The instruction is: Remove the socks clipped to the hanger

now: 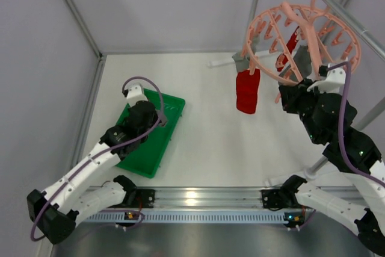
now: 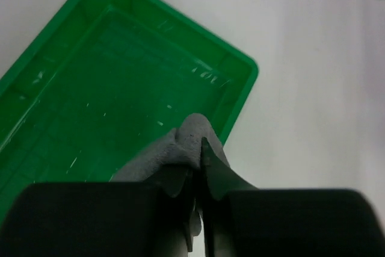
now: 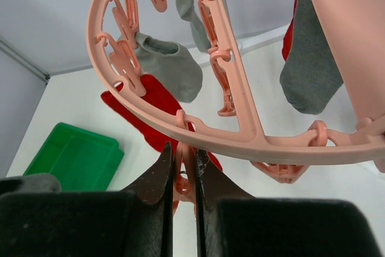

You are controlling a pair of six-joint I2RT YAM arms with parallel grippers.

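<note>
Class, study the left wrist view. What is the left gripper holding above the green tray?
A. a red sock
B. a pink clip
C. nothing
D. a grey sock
D: the left gripper is shut on a grey sock, whose fabric bulges out between its closed fingers, with the green tray below.

Light is bright, even and diffuse; shadows on the table (image 1: 204,118) are faint. Glare marks the metal rail (image 1: 192,197) (top view only). Ahead of the left jaws the green tray (image 2: 72,88) carries small white glints; both pairs of jaws are dark and blurred, the hanger (image 3: 252,139) above the right pair sharper.
</note>
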